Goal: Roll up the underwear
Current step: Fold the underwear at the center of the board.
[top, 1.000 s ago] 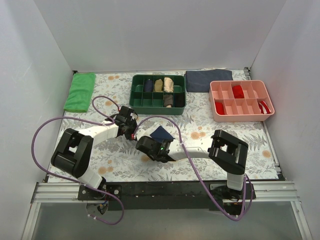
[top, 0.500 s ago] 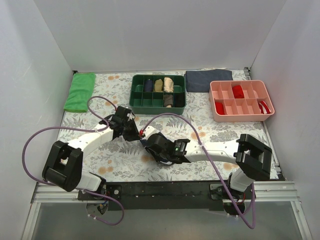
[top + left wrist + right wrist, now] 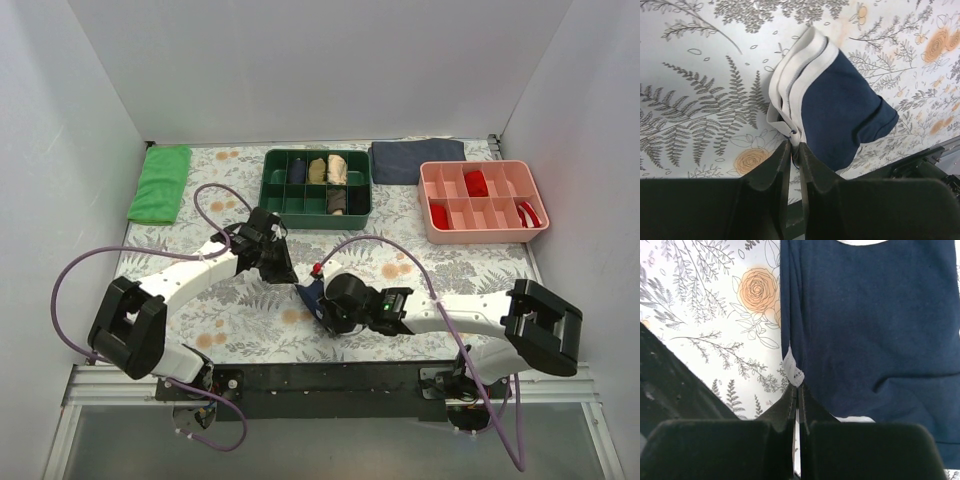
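Note:
The underwear (image 3: 309, 293) is navy blue with white piping and is held bunched above the floral table between my two grippers. My left gripper (image 3: 287, 274) is shut on its white waistband edge; in the left wrist view the underwear (image 3: 840, 110) hangs from the fingertips (image 3: 782, 152). My right gripper (image 3: 322, 305) is shut on the other navy edge beside a small white label; in the right wrist view the underwear (image 3: 875, 325) fills the upper right above my right gripper (image 3: 798, 390). Most of the garment is hidden under the arms in the top view.
A green divided tray (image 3: 316, 183) with rolled garments stands at the back centre. A dark grey-blue folded cloth (image 3: 417, 160) lies behind a pink divided tray (image 3: 482, 201) at the right. A green cloth (image 3: 160, 182) lies at the back left. Purple cables loop over the table.
Both grippers have risen, the right one also shifting slightly to the right and nearer the table's front edge, carrying the underwear with them. The right arm has stretched out further right.

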{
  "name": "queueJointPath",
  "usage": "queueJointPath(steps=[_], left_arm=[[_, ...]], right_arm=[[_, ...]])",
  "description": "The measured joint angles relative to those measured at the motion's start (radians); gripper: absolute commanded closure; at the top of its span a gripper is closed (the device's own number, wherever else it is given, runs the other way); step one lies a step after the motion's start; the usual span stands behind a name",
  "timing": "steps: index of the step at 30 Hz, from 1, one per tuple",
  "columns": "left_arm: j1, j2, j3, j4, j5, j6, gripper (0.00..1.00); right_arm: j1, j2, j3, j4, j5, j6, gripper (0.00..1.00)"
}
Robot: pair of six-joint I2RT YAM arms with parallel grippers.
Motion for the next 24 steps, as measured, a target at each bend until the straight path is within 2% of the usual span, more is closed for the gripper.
queueJointPath(steps=[8,16,24], left_arm=[[-0.05,0.054,0.082,-0.052,-0.047,0.0,0.9],[-0.052,0.053,0.087,-0.093,-0.071,0.0,0.9],[-0.053,0.053,0.108,-0.097,-0.064,0.011,0.89]], right_arm=[[-0.076,-0.1,-0.087,0.093,-0.13,0.066,0.97],[-0.21,-0.109,-0.195,0.225,-0.315,0.175,0.98],[-0.253,-0.142,-0.248,0.311,-0.401,0.26,0.98]])
